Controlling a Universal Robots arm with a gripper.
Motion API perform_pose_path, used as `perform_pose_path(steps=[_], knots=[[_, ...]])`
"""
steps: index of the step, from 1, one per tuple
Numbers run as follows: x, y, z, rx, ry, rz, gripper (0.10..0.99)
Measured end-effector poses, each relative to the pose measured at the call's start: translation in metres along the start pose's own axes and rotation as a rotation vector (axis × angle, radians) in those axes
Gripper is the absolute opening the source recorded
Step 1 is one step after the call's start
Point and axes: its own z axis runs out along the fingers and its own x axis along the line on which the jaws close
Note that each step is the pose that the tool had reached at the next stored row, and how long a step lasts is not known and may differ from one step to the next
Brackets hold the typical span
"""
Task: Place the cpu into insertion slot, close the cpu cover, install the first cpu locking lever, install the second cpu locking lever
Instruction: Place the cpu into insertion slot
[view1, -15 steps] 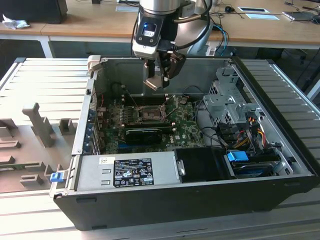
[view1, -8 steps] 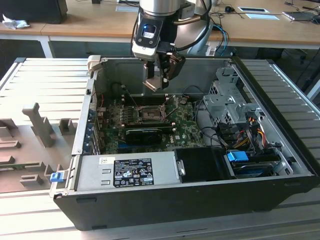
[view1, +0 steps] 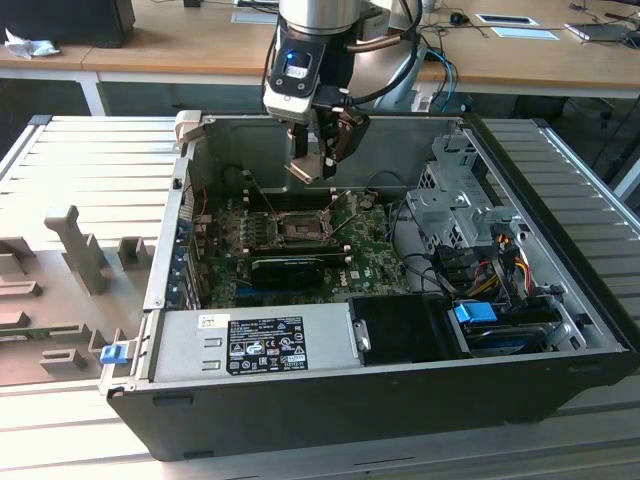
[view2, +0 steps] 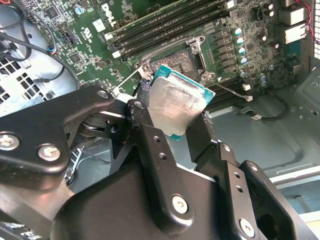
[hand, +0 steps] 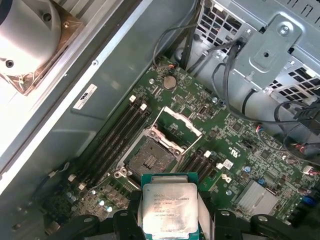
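My gripper (view1: 322, 160) hangs inside the open computer case, shut on the cpu (view1: 307, 168) by its edges. In both wrist views the cpu (hand: 170, 207) (view2: 175, 102) shows its pale metal face and green rim between the black fingers (hand: 127, 220). The chip is held above and apart from the insertion slot (hand: 150, 157) (view1: 297, 228), a black-rimmed socket with bare contacts on the green motherboard. The cpu cover (hand: 182, 120) stands swung up at the socket's right edge. Two thin locking levers (view1: 262, 195) (view1: 345, 205) stick up at the socket's sides.
A long black card (view1: 300, 265) lies across the board in front of the socket. Memory slots (hand: 112, 140) run beside it. A grey power supply (view1: 250, 340) lies along the case front. A metal drive cage (view1: 455, 205) and loose cables (view1: 490, 260) crowd the exterior view's right.
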Motion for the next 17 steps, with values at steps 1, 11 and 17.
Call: perform_pose_path(steps=[1,11,17], knots=[[0.0000,0.0000,0.0003,0.000,0.0002,0.001,0.533],[-0.0002,-0.0003,0.0047,0.008,0.0051,0.013,0.533],[-0.0002,-0.0004,0.0064,0.009,0.0061,0.020,0.533]])
